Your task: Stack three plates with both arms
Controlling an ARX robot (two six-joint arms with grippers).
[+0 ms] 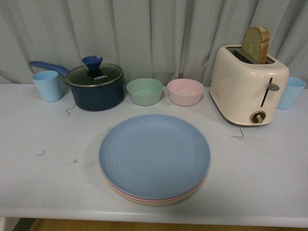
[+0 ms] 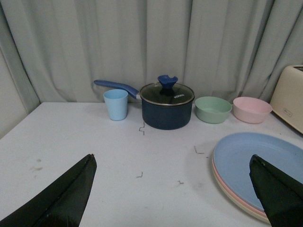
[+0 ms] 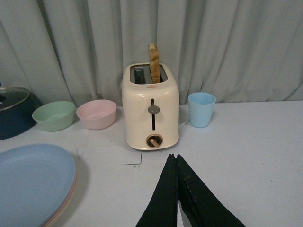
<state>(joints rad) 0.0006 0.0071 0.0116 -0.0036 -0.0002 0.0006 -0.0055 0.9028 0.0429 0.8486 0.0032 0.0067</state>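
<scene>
The three plates lie in one stack at the middle of the white table [image 1: 269, 163]. The light blue plate [image 1: 154, 155] is on top, with the rims of the pink plate [image 1: 126, 194] and the cream-beige plate [image 1: 159, 202] showing under it. Neither arm appears in the front view. In the left wrist view my left gripper [image 2: 173, 163] is open above bare table, its fingers [image 2: 71, 194] wide apart, and the stack [image 2: 258, 163] lies by one finger. In the right wrist view my right gripper [image 3: 173, 157] is shut on nothing, in front of the toaster, with the stack [image 3: 33, 182] off to its side.
Along the back stand a light blue cup [image 1: 47, 85], a dark blue lidded pot [image 1: 95, 86], a green bowl [image 1: 145, 91], a pink bowl [image 1: 185, 92], a cream toaster [image 1: 248, 86] holding a bread slice [image 1: 256, 44], and a second blue cup [image 1: 290, 93]. A grey curtain hangs behind.
</scene>
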